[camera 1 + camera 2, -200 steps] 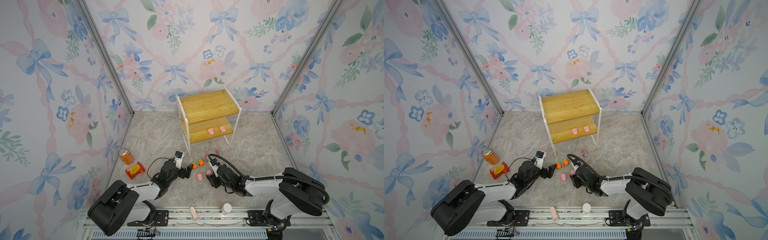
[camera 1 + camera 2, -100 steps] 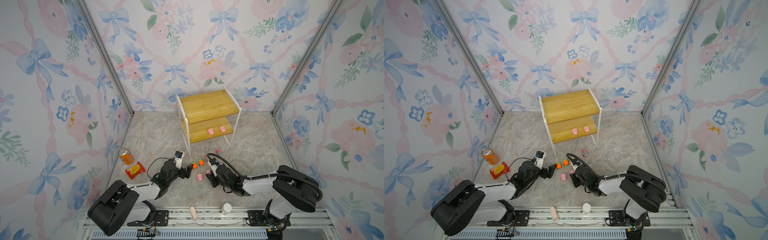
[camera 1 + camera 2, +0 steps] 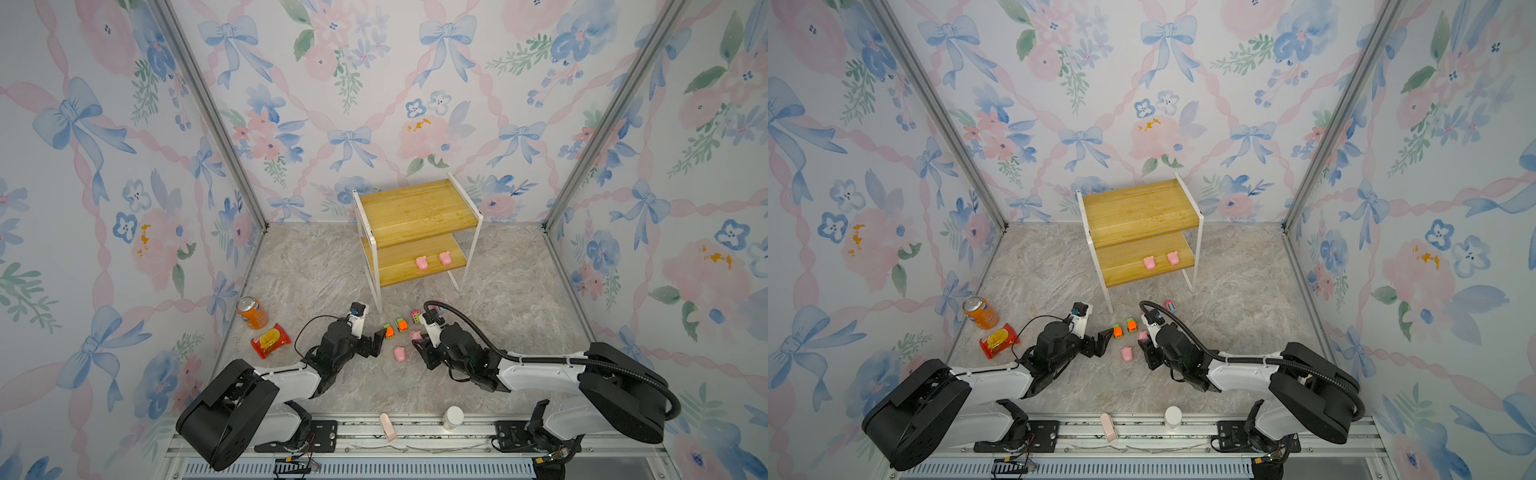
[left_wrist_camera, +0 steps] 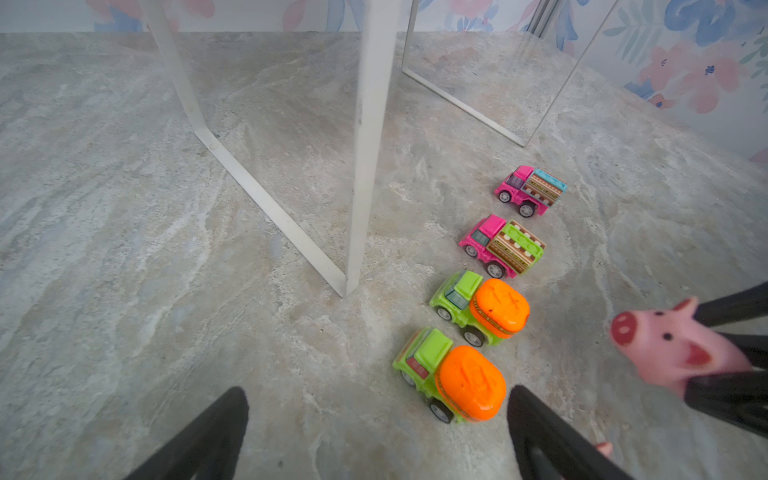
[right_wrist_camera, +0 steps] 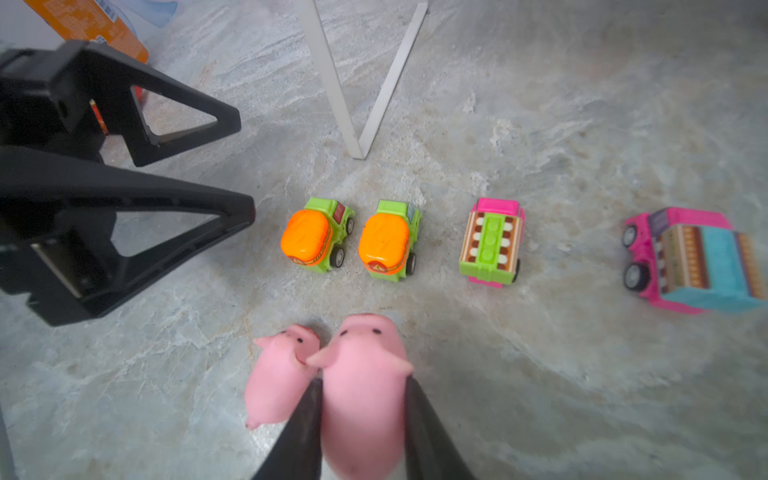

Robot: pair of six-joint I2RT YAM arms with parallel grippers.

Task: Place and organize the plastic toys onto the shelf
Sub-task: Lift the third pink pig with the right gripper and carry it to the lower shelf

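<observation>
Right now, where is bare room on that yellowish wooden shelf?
On the shelf, the top board is bare, and the lower board left of the two pale-pink pig figures. The floor by the four tiny cars is crowded.

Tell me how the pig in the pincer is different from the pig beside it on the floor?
The held pig is squeezed in the right pincer; the loose pig is gripped by nothing. The held pig seems lifted; the loose pig lies on the floor. Both are pale pink and look alike.
</observation>
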